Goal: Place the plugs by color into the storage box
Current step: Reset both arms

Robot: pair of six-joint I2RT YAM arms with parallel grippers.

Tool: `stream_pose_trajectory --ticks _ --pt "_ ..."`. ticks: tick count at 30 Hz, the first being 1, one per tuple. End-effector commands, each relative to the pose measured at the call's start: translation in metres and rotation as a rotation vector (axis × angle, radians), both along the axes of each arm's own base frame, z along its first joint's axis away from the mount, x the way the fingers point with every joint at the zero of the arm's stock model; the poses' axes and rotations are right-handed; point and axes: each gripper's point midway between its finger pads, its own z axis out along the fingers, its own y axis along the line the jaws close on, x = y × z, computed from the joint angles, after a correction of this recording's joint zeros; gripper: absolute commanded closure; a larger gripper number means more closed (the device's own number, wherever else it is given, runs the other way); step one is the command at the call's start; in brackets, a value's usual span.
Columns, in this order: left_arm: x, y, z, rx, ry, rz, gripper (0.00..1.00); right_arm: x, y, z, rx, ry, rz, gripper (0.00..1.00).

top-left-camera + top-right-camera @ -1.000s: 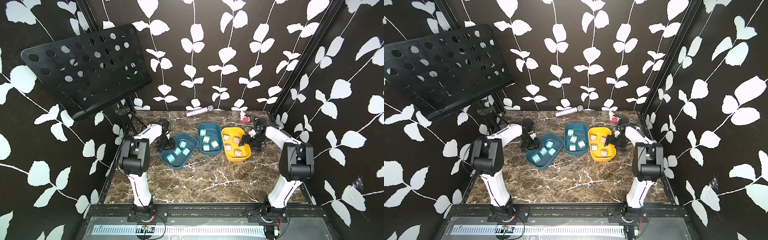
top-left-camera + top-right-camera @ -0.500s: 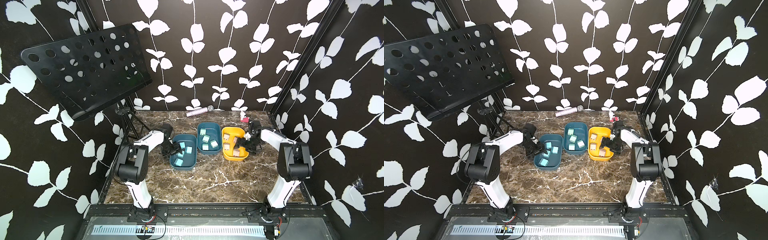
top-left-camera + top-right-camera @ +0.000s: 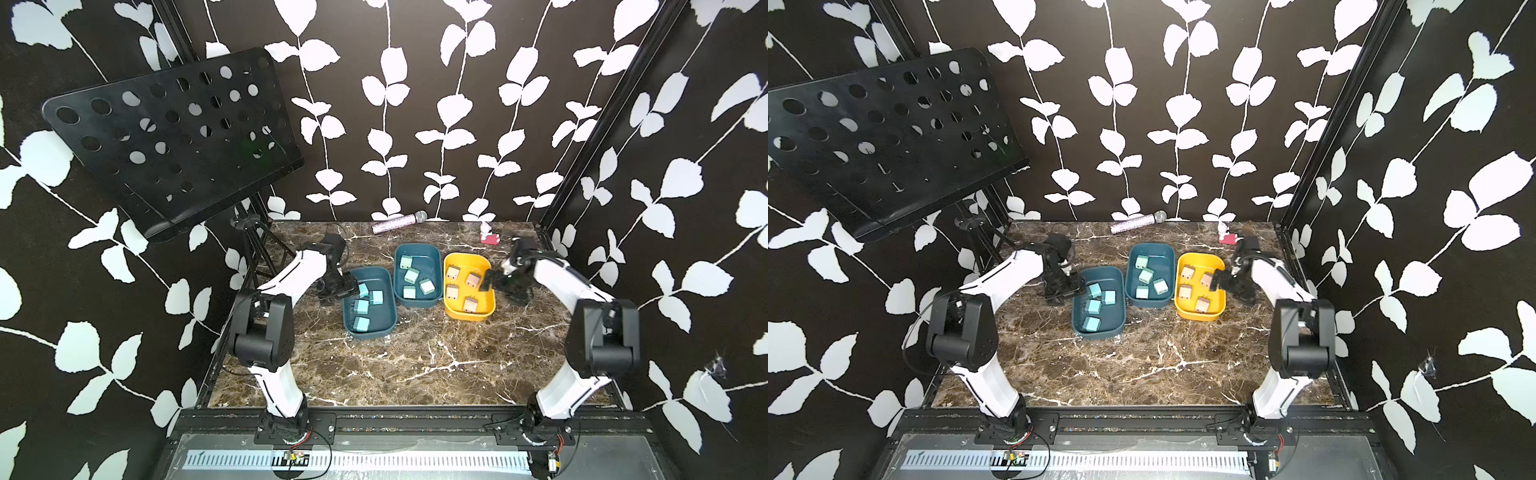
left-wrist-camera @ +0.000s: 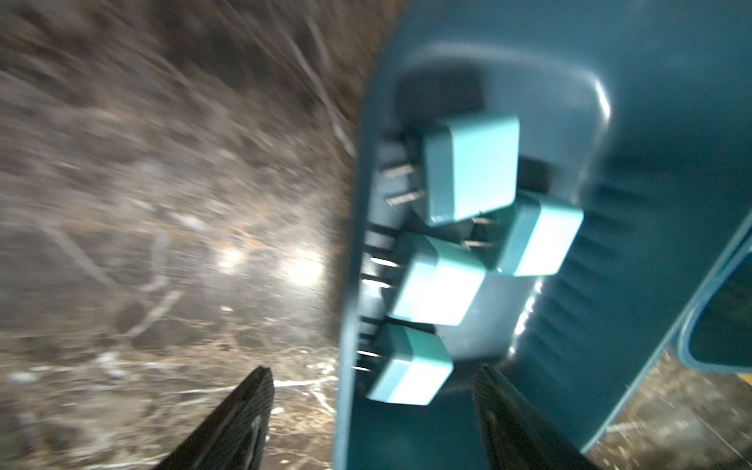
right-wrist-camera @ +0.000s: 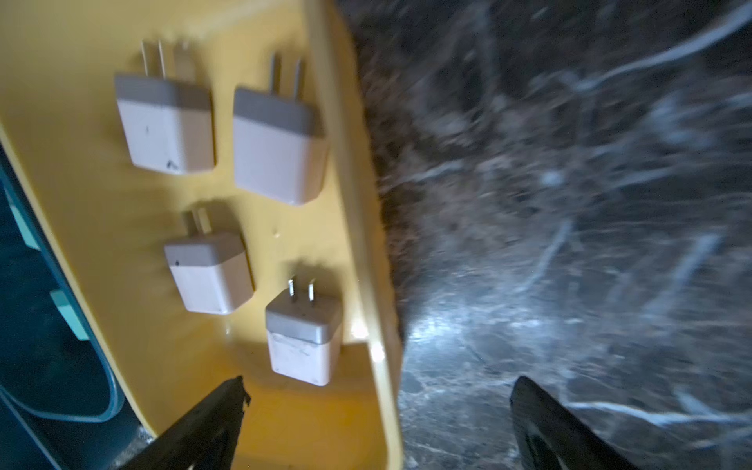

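Three trays hold the sorted set: light blue plugs in the outer teal tray, mint green plugs in the middle teal tray, pinkish beige plugs in the yellow tray. Both tools gape empty, left gripper astride the outer teal wall, right gripper astride the yellow rim. Each cube looks light, rigid, smooth; pinch its flat sides, clear of the prongs.

Open tabletop in front of three trays
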Motion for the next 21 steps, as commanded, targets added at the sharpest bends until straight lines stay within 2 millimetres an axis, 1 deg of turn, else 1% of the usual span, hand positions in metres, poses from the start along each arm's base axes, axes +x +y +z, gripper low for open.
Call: stream_pose_trajectory --ticks 1,3,4,5,6,7,9,11,13,14,15,16,17,18,19,20,21 --pt "0.010 0.060 0.057 0.235 -0.213 0.074 0.18 0.000 -0.043 0.030 -0.154 -0.152 -0.093 0.01" --pt "0.019 0.081 0.082 0.320 -0.373 0.114 0.15 -0.002 -0.059 0.047 -0.239 -0.278 -0.134 0.01" --pt "0.023 0.088 0.091 0.349 -0.436 0.124 0.13 -0.004 -0.067 0.050 -0.282 -0.322 -0.153 0.01" --pt "0.025 0.096 0.096 0.393 -0.487 0.133 0.09 -0.008 -0.075 0.053 -0.327 -0.371 -0.177 0.01" --pt "0.027 0.101 0.097 0.429 -0.520 0.122 0.02 -0.012 -0.082 0.055 -0.366 -0.406 -0.197 0.01" --pt "0.033 0.103 0.094 0.458 -0.556 0.083 0.01 -0.016 -0.085 0.056 -0.396 -0.459 -0.199 0.01" --pt "0.041 0.101 0.071 0.527 -0.577 -0.089 0.01 -0.020 -0.082 0.055 -0.410 -0.579 -0.179 0.00" --pt "0.039 0.113 0.041 0.590 -0.505 -0.095 0.01 -0.026 -0.078 0.053 -0.423 -0.706 -0.147 0.01" --pt "0.043 0.119 0.022 0.598 -0.456 -0.107 0.01 -0.035 -0.082 0.042 -0.461 -0.750 -0.154 0.01" --pt "0.049 0.122 0.016 0.621 -0.475 -0.099 0.01 -0.040 -0.086 0.037 -0.482 -0.742 -0.169 0.01" --pt "0.056 0.120 0.013 0.615 -0.532 -0.091 0.01 -0.044 -0.089 0.032 -0.501 -0.725 -0.174 0.01" --pt "0.062 0.117 0.009 0.597 -0.619 -0.079 0.01 -0.047 -0.091 0.027 -0.514 -0.699 -0.180 0.01" --pt "0.068 0.111 0.009 0.567 -0.723 -0.080 0.01 -0.049 -0.093 0.022 -0.521 -0.677 -0.180 0.01" --pt "0.070 0.105 0.007 0.546 -0.802 -0.094 0.01 -0.050 -0.093 0.019 -0.524 -0.661 -0.178 0.01" --pt "0.069 0.099 0.001 0.537 -0.848 -0.148 0.01 -0.052 -0.094 0.015 -0.526 -0.648 -0.178 0.01" --pt "0.074 0.098 0.005 0.534 -0.905 -0.162 0.01 -0.053 -0.094 0.012 -0.527 -0.637 -0.177 0.01" --pt "0.072 0.095 0.006 0.515 -0.925 -0.174 0.01 -0.054 -0.094 0.011 -0.529 -0.635 -0.175 0.01"
